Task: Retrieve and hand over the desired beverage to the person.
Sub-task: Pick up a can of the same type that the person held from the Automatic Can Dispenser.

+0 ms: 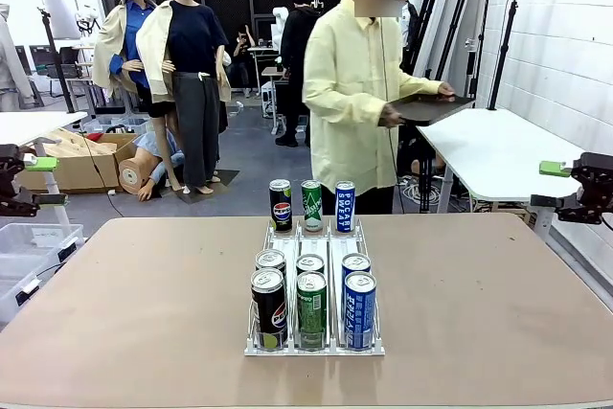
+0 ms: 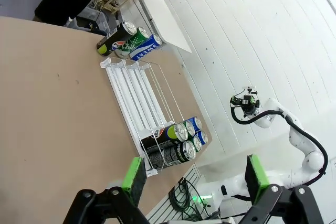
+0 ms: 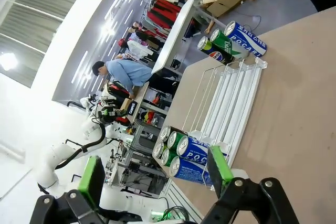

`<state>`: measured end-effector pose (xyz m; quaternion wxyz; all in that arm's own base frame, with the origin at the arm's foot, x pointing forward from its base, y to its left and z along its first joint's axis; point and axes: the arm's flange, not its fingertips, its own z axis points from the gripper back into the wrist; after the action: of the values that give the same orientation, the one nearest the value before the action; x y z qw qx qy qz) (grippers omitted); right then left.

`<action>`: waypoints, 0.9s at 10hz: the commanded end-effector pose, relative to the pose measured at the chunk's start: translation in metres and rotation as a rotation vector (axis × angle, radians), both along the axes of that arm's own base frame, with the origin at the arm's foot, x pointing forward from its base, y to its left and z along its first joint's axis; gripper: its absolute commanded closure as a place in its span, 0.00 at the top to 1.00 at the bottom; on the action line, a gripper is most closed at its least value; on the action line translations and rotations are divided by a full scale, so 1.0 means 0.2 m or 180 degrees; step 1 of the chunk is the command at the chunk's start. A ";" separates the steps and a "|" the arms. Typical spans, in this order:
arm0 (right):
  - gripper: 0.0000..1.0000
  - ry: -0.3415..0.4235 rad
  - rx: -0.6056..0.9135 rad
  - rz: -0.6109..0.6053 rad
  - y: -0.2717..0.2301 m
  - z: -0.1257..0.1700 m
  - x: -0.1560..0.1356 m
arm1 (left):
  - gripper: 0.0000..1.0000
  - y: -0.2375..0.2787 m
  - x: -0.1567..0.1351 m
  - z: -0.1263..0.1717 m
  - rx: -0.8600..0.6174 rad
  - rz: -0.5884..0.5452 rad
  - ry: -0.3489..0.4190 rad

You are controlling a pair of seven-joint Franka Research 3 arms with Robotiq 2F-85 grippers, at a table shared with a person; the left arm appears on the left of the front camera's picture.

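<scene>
A clear wire rack [image 1: 314,237] on the brown table holds the beverage cans in three lanes. At its far end stand a black Pepsi can [image 1: 280,204], a green can [image 1: 311,204] and a blue Pocari Sweat can [image 1: 345,206]; several more cans [image 1: 310,296] crowd the near end. The person [image 1: 356,93], in a pale-yellow shirt, stands beyond the table holding a dark flat board [image 1: 428,106]. My left gripper [image 1: 13,179] hangs open off the table's left side, my right gripper [image 1: 586,187] open off its right. Beyond the open left gripper [image 2: 194,179] fingers lie the rack [image 2: 137,88] and near cans [image 2: 176,142]. The open right gripper [image 3: 156,174] frames the near cans [image 3: 181,153].
A white side table [image 1: 498,152] stands behind on the right. A clear plastic bin [image 1: 29,248] sits by the table's left edge, with cardboard boxes [image 1: 81,160] on the floor farther back. Bare brown tabletop [image 1: 144,294] lies on both sides of the rack.
</scene>
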<state>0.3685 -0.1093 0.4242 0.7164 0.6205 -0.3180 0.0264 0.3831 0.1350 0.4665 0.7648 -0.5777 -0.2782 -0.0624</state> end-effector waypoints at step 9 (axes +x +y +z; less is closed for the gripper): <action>1.00 0.0000 0.0054 -0.0003 0.01 -0.01 -0.01 | 1.00 0.00 -0.01 0.00 -0.0065 0.0003 -0.0004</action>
<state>0.3684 -0.1095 0.4243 0.7165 0.6203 -0.3181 0.0264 0.3831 0.1350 0.4665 0.7648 -0.5778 -0.2782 -0.0625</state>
